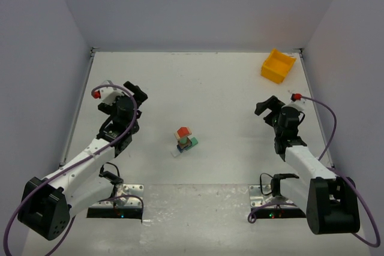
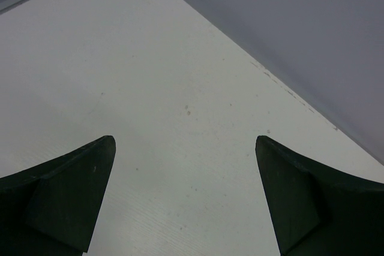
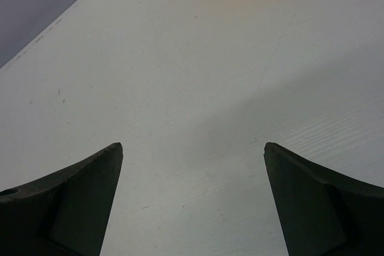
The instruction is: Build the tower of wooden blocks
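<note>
wood block tower (image 1: pixel 184 140): table (image 1: pixel 210 88) centre, between left claw (image 1: pixel 134 93) and right claw (image 1: pixel 268 107) | bin (image 1: pixel 278 66): far-right corner

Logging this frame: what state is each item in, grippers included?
wood block tower: stacked and standing, red on top, nothing touching it.
yellow bin: upright in the far right corner, well apart from the tower.
left gripper: open, holding nothing.
right gripper: open, holding nothing.

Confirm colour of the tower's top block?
Red. The top block of the wood block tower shows best in the top external view.
</note>
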